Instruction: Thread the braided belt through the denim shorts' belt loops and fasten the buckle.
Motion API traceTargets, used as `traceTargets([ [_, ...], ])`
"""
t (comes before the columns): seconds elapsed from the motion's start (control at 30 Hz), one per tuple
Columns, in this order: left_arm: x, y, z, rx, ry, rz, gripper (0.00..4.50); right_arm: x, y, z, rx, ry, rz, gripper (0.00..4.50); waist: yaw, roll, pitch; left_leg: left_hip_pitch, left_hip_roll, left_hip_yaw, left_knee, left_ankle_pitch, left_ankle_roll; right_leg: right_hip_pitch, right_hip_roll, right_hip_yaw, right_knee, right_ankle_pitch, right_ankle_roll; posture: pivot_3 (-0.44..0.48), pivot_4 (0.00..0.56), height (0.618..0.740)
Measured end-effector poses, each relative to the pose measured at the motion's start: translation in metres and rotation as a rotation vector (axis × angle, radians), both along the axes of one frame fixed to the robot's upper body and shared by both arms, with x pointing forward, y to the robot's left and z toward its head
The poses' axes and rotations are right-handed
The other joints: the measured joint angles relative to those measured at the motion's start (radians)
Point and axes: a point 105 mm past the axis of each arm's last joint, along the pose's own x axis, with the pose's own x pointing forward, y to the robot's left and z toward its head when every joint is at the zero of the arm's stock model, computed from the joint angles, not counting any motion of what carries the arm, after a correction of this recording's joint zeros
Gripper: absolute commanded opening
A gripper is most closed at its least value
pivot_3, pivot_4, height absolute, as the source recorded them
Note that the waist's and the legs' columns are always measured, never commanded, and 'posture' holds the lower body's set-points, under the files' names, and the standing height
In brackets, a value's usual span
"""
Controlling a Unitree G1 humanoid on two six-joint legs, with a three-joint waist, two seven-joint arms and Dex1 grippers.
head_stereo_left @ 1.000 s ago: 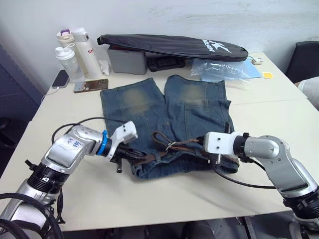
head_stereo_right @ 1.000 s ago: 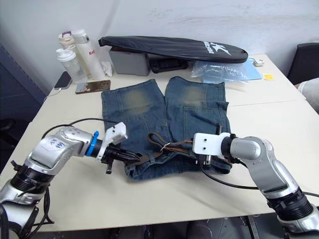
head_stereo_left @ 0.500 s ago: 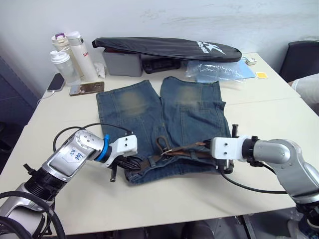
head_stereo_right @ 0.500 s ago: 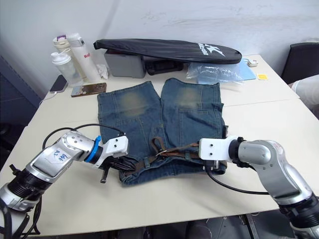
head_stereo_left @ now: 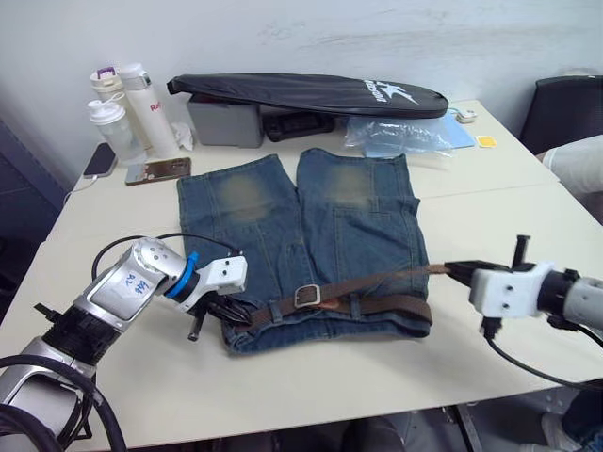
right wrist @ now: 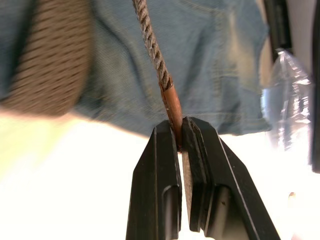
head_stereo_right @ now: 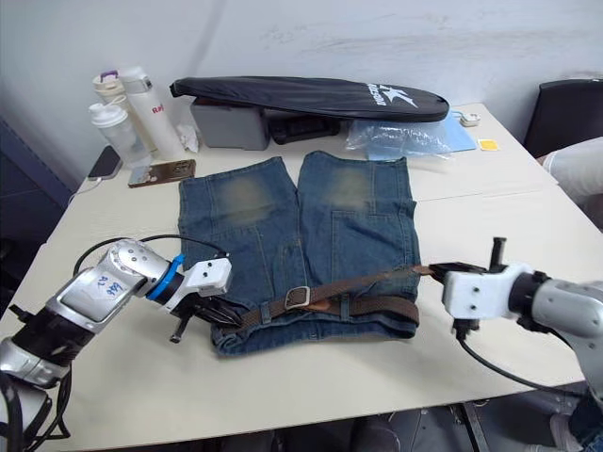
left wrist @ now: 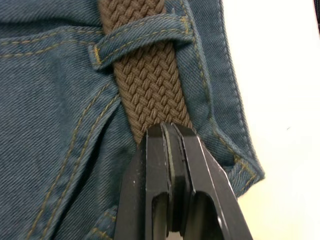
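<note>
Shorts [head_stereo_left: 311, 235] lie flat in the middle of the desk [head_stereo_left: 283, 377], waistband toward the near edge and legs pointing at the far edge, and the belt [head_stereo_left: 377, 303] runs along that waistband under the loops [left wrist: 137, 37]. My left gripper [left wrist: 167, 145] is clenched on the braided strap at the left corner of the waistband, just past one loop, pinning the belt and denim there. My right gripper [right wrist: 179, 137] is off the cloth over bare desk toward the right edge, clenched on the tan tip of the belt, and the strap rises from the buckle [head_stereo_left: 306, 297] in a taut line to my fingers. The buckle sits near the middle of the waistband with the free end already fed through its frame, so I judge the threading finished and the fastening under way: this is the cinching pull. I cannot tell whether the prong has gone through the weave. Next I should ease the tension, let the prong seat in the braid, then lay the loose tail down along the waistband and tuck it under a loop. The left hold ought to stay firm so the shorts do not slide across the desk as I work.
</note>
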Motion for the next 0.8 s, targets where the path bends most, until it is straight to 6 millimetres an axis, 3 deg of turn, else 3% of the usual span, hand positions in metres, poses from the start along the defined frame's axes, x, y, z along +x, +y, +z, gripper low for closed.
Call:
traceTargets([
  [0.23,0.002,0.000,0.001,-0.008,0.014,-0.007,0.09,-0.018,-0.003,-0.012,0.044,0.054,-0.029,0.00,0.002,0.000,0.000,0.004,0.002,0.006,-0.002,-0.005,-0.003,0.000,0.000,0.000,-0.001,-0.001,-0.001,0.000,0.150,0.622],
  [0.4,0.002,0.001,0.001,-0.010,0.030,0.003,0.09,-0.016,0.003,-0.015,0.089,0.052,-0.051,0.00,0.001,-0.001,0.000,0.005,0.001,0.006,-0.001,-0.005,-0.003,0.000,0.000,0.001,-0.001,-0.001,-0.001,0.000,0.150,0.622],
  [0.67,-0.003,0.004,0.004,-0.037,0.069,0.024,0.09,-0.007,0.002,-0.037,0.111,0.046,-0.086,0.00,0.001,-0.001,0.000,0.005,0.002,0.009,-0.001,-0.006,-0.004,-0.001,0.000,0.001,-0.001,-0.001,-0.002,0.000,0.150,0.622],
  [0.73,-0.003,0.004,0.004,-0.039,0.067,0.024,0.00,-0.007,0.001,-0.037,0.117,0.044,-0.085,0.82,0.001,-0.001,0.000,0.005,0.002,0.010,-0.001,-0.006,-0.004,-0.001,0.000,0.001,0.000,-0.001,-0.002,0.000,0.150,0.622],
  [0.8,-0.004,0.005,0.003,-0.042,0.070,0.029,0.00,-0.006,-0.003,-0.038,0.141,0.053,-0.107,1.25,0.000,-0.001,0.000,0.005,0.002,0.011,-0.001,-0.008,-0.006,-0.001,0.000,0.001,-0.001,-0.001,-0.002,0.000,0.150,0.622],
])
